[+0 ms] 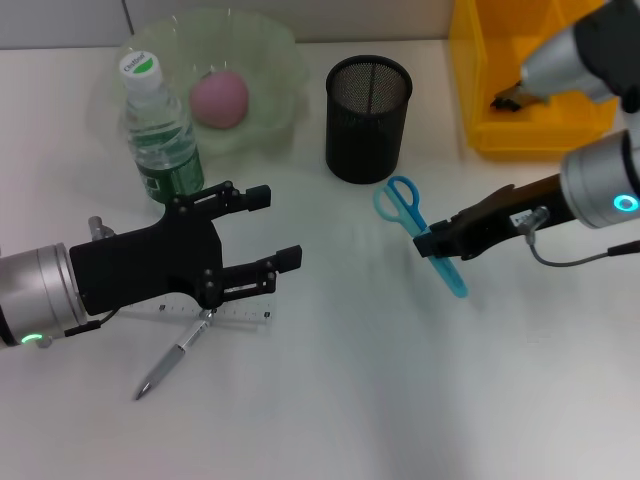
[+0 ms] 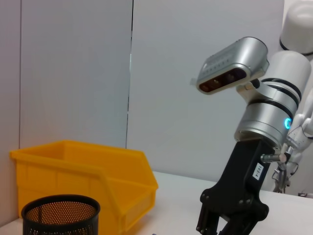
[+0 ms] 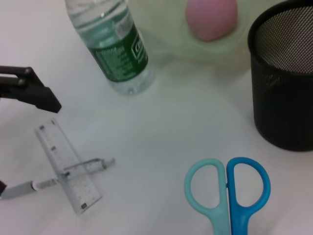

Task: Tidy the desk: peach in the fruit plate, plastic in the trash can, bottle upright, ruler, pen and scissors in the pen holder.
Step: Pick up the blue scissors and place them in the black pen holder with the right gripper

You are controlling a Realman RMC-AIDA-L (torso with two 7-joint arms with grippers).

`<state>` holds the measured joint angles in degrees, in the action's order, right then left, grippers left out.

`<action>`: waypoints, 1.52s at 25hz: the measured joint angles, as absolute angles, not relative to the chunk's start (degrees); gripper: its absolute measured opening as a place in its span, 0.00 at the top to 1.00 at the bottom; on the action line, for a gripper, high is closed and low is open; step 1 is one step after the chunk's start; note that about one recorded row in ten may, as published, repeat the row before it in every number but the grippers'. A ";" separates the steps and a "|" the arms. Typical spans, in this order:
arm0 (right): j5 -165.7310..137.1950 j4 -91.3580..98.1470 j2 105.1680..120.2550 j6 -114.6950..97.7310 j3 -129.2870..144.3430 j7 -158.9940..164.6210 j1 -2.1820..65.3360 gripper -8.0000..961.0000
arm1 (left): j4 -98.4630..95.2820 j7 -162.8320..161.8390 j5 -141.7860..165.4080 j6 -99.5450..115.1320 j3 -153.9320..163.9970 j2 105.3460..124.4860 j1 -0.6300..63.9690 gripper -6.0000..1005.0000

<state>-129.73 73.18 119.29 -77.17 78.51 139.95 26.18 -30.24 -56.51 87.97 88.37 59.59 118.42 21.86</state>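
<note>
My right gripper (image 1: 440,243) is shut on the blades of the blue scissors (image 1: 405,207), just right of the black mesh pen holder (image 1: 368,118); the handles point toward the holder. The scissors' handles (image 3: 227,191) also show in the right wrist view. My left gripper (image 1: 280,228) is open and empty, above the clear ruler (image 1: 222,314) and the silver pen (image 1: 172,358), which lie crossed on the desk. The bottle (image 1: 160,130) stands upright. The pink peach (image 1: 220,97) lies in the green fruit plate (image 1: 270,60). Some plastic shows.
A yellow bin (image 1: 500,120) stands at the back right, beside the pen holder. The left wrist view shows the bin (image 2: 83,171), the holder (image 2: 61,213) and my right arm's gripper (image 2: 217,227) farther off.
</note>
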 joint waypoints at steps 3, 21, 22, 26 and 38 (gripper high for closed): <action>-125.40 73.46 119.27 -77.10 76.76 135.30 23.92 0.76 | -30.28 -56.51 87.73 88.63 59.59 118.39 21.81 0.21; -100.29 72.95 119.24 -78.12 69.89 107.67 17.14 0.76 | -29.92 -56.49 87.71 89.28 59.06 118.44 21.16 0.21; -98.78 72.91 119.24 -78.32 69.11 106.02 17.09 0.76 | -29.82 -56.48 87.71 89.28 59.06 118.44 21.16 0.21; -93.62 71.17 119.37 -77.10 66.79 100.00 17.21 0.76 | -29.72 -56.47 87.72 89.34 59.06 118.53 20.95 0.21; -74.88 50.95 119.60 -65.90 67.64 71.98 24.74 0.76 | -28.97 -56.36 87.72 89.13 59.06 118.67 20.98 0.21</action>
